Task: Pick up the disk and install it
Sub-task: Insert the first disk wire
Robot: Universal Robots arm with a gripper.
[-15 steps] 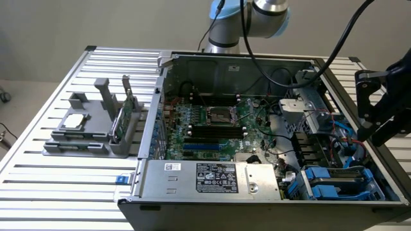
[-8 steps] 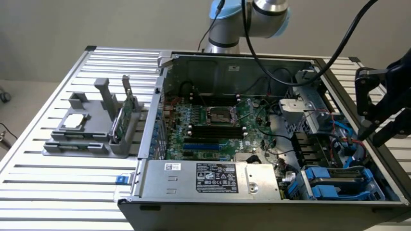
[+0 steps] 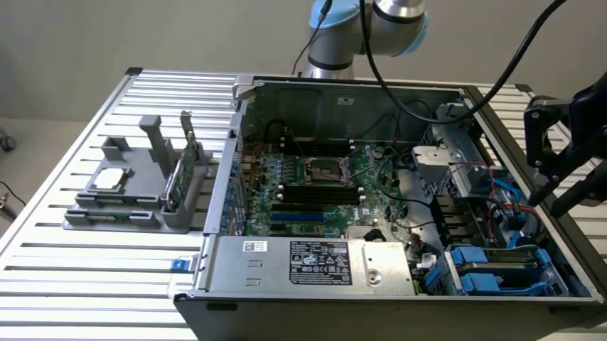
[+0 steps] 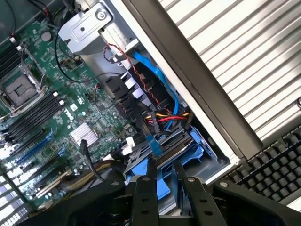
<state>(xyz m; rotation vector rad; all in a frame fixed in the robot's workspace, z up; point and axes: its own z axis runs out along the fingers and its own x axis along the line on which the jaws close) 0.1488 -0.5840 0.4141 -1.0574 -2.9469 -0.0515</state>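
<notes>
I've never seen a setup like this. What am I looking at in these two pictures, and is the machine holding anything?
This is a robot arm working over an open desktop computer that lies on a slatted metal table. One picture comes from a camera off the arm; the other from a camera on its wrist, looking past the end effector, the two dark fingers that grasp. They stand apart and hold nothing, hovering above a blue plastic drive carrier in the case's corner. On the table, at the exterior view's left, a grey holder keeps a small silver chip and a green card.
</notes>
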